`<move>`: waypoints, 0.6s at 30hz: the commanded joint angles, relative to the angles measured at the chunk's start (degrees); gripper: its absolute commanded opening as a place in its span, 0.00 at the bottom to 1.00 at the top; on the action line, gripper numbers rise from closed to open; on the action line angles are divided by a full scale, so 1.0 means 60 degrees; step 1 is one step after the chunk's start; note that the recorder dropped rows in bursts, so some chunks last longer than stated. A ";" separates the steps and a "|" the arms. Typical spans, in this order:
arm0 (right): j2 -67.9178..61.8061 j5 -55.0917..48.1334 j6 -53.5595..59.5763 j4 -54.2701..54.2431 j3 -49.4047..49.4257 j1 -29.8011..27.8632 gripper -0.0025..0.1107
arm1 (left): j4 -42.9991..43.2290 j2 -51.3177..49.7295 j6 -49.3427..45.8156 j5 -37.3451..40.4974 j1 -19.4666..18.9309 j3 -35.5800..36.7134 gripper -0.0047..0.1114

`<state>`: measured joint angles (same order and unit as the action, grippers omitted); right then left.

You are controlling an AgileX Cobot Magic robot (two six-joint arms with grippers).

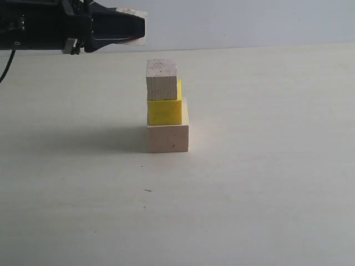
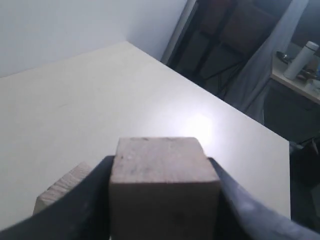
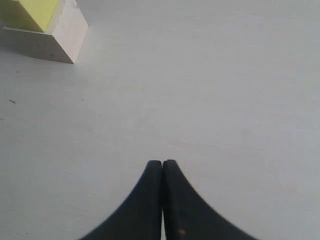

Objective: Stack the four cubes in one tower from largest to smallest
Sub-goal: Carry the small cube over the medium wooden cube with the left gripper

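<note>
Three cubes stand stacked mid-table: the large pale wooden cube point(image 1: 167, 137) at the bottom, the yellow cube point(image 1: 165, 111) on it, and the medium wooden cube point(image 1: 161, 79) on top. My left gripper point(image 1: 133, 25) hovers high, up and to the left of the stack, shut on the small wooden cube point(image 2: 162, 175), which fills the gap between its dark fingers point(image 2: 90, 200). A corner of pale wood point(image 2: 57, 192) shows beside one finger. My right gripper point(image 3: 162, 162) is shut and empty, high over bare table. From it the large cube point(image 3: 65, 37) and yellow cube point(image 3: 32, 12) lie well off.
The pale table point(image 1: 266, 183) stretches around the stack. In the left wrist view the table's edge point(image 2: 235, 107) gives way to dark furniture and a grey curtain point(image 2: 260, 65). A white bottle point(image 2: 300, 60) stands on a separate surface beyond.
</note>
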<state>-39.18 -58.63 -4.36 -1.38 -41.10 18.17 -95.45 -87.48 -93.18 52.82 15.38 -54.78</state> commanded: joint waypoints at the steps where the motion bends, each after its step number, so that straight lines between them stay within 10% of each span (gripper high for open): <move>1: 0.0085 0.0022 0.0058 0.0004 0.0025 0.0267 0.02 | -0.0749 -0.0134 -0.0826 0.0875 -0.0021 -0.0083 0.04; 18: 0.0085 -0.0239 0.0308 -0.0527 0.0025 0.0312 0.02 | 0.0111 -0.2546 -0.2401 0.2857 -0.0041 -0.2436 0.04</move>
<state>-39.18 -59.86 -3.59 -3.79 -41.10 19.91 -94.47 -101.00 -106.54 69.16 15.38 -67.61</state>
